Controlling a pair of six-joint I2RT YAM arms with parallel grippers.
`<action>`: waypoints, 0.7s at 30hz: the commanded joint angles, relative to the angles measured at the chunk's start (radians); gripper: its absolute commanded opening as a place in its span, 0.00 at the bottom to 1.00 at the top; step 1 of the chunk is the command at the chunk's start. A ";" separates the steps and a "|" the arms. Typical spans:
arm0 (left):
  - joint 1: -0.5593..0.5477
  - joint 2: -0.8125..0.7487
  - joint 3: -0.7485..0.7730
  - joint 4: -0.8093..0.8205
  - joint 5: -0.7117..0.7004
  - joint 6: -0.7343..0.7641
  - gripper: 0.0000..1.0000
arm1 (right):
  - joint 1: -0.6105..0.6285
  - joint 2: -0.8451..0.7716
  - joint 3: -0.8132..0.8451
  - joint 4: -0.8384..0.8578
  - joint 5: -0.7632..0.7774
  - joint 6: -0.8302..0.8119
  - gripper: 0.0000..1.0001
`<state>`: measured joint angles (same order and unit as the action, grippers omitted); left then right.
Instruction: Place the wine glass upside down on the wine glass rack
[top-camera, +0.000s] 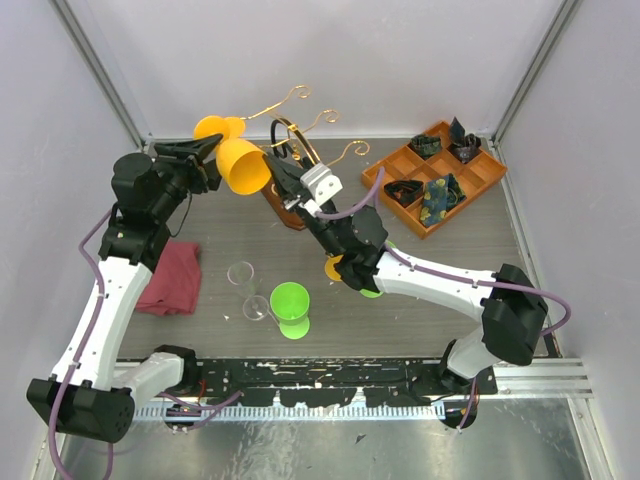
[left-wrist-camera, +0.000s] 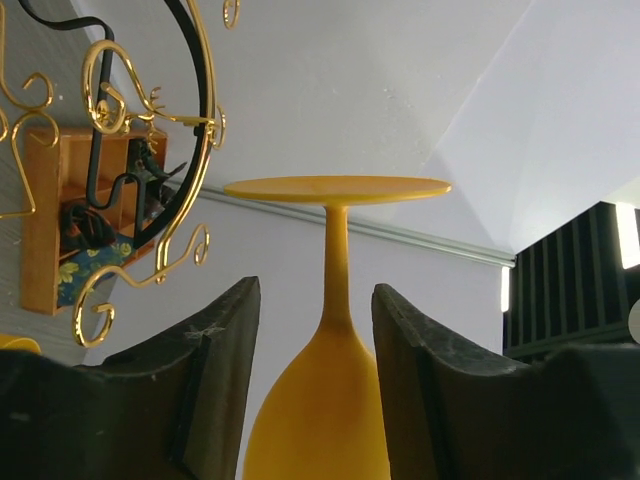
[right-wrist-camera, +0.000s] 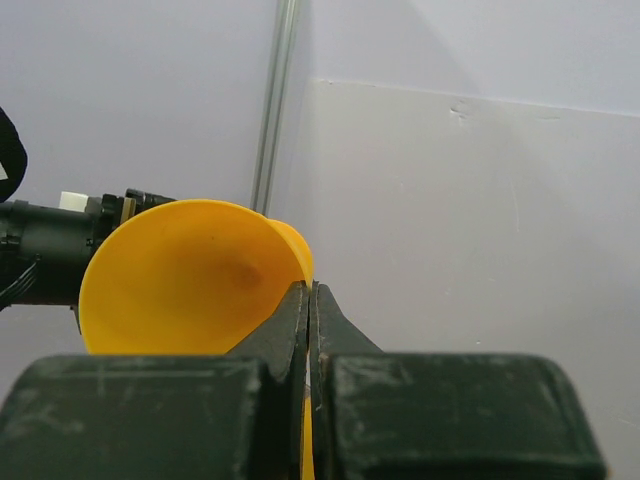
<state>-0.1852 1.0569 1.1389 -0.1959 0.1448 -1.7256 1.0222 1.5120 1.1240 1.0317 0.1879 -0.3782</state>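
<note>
- The left arm rose from its base with the elbow bent; the left gripper (top-camera: 203, 150) was released, its jaws set apart around the stem of the wine glass (top-camera: 243, 165), gaps on both sides
- The right arm reached forward over the counter (top-camera: 230, 225); the right gripper (top-camera: 284, 176) was clenched on the glass's rim
- The glass lay sideways in the air between both grippers
- The wine glass rack (top-camera: 300, 135) stood just behind the right gripper
- An orange tray (top-camera: 480, 172) sat right of that gripper
- A red cloth (top-camera: 172, 277) and a green cup (top-camera: 290, 305) lay nearer the bases
- Pale walls enclosed the counter

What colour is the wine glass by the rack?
The wine glass is orange-yellow, clearest in the left wrist view.
</note>
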 joint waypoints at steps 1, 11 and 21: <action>-0.004 0.008 -0.022 0.058 0.014 -0.006 0.51 | 0.011 -0.006 0.047 0.042 -0.032 0.028 0.01; -0.017 0.023 -0.034 0.081 0.029 -0.020 0.19 | 0.019 -0.001 0.049 0.022 -0.042 0.029 0.01; -0.020 0.050 -0.032 0.116 0.045 -0.020 0.00 | 0.020 -0.028 0.030 0.017 -0.040 0.018 0.01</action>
<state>-0.1898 1.0954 1.1145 -0.1169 0.1444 -1.7569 1.0283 1.5124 1.1240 1.0042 0.1745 -0.3679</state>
